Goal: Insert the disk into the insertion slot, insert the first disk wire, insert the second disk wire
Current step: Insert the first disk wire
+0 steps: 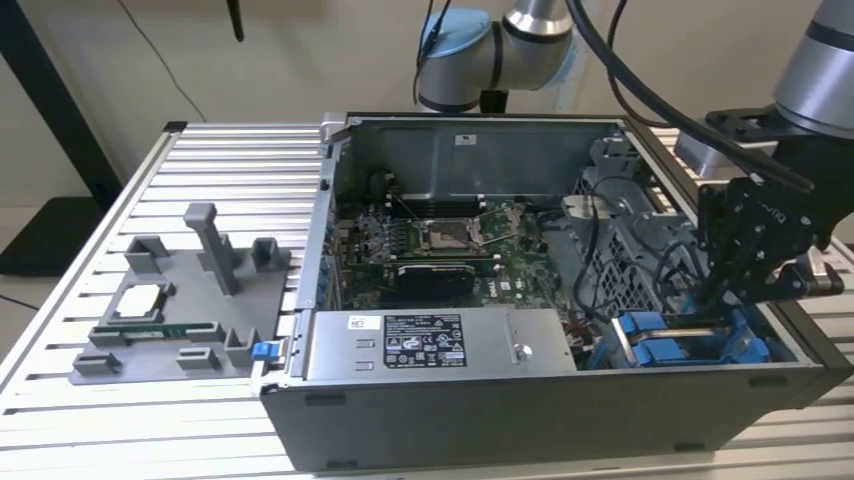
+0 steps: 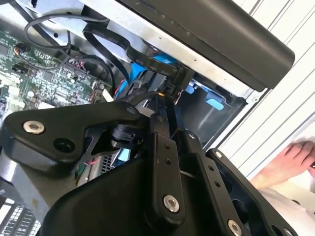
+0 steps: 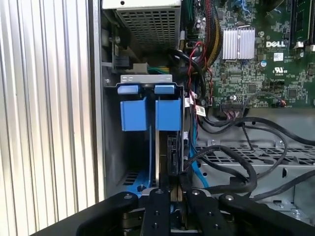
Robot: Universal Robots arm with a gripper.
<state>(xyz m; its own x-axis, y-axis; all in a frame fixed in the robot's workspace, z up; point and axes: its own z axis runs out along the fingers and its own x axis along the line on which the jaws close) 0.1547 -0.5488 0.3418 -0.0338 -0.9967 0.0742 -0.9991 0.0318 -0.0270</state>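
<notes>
Low inside the open case (image 1: 534,410), the gripper (image 1: 714,295) has its tip hidden in the exterior view, and the arm (image 1: 821,60) is cropped by 2 frame edges. Ahead of the jaws, the insertion slot (image 3: 112,147) fades into shadow in the first wrist view. Well aside of the jaws, a hand (image 2: 293,160) — cut off at the second wrist view's edge.

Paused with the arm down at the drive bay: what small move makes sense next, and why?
Probably a short, slow advance straight into the grey sheet-metal drive bay with blue plastic tabs. The black gripper sits at its open end, with a black cable plug at its tip, lined up beside the tabs. Whether the plug is already seated cannot be told.
</notes>
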